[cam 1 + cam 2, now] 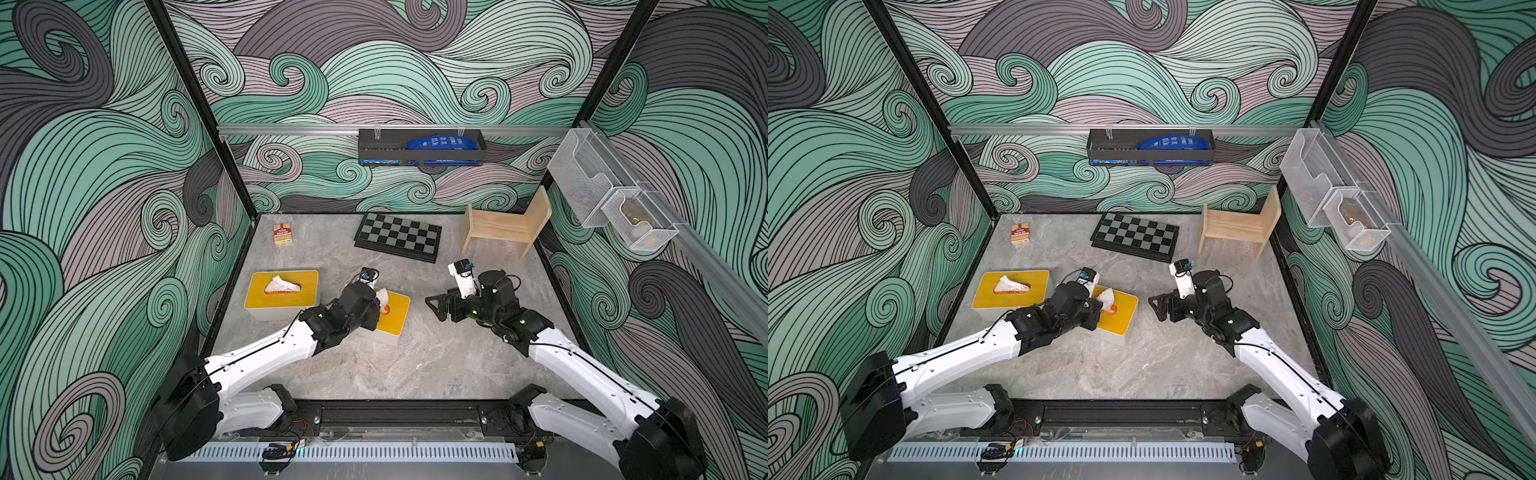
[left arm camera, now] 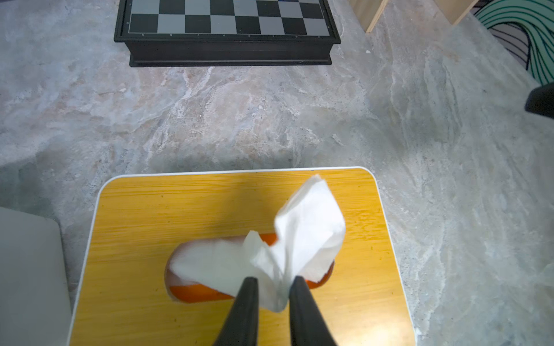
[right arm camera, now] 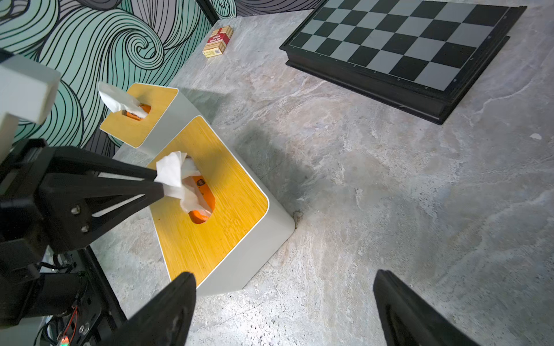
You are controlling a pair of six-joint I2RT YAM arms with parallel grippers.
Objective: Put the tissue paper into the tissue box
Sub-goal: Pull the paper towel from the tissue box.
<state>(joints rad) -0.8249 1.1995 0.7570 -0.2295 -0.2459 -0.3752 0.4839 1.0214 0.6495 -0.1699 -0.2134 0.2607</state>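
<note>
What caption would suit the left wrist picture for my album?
Black fingers straddle a white tissue poking from a yellow-topped tissue box, chessboard beyond.

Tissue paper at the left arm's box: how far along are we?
Done: part of the tissue paper is down in the slot of the tissue box. In hand: the left gripper sits at the slot with tissue between slightly parted fingers; grip unclear. Left: a flap stands above the lid and needs pushing in. The right gripper is open and empty. The second box also shows tissue sticking out.
</note>
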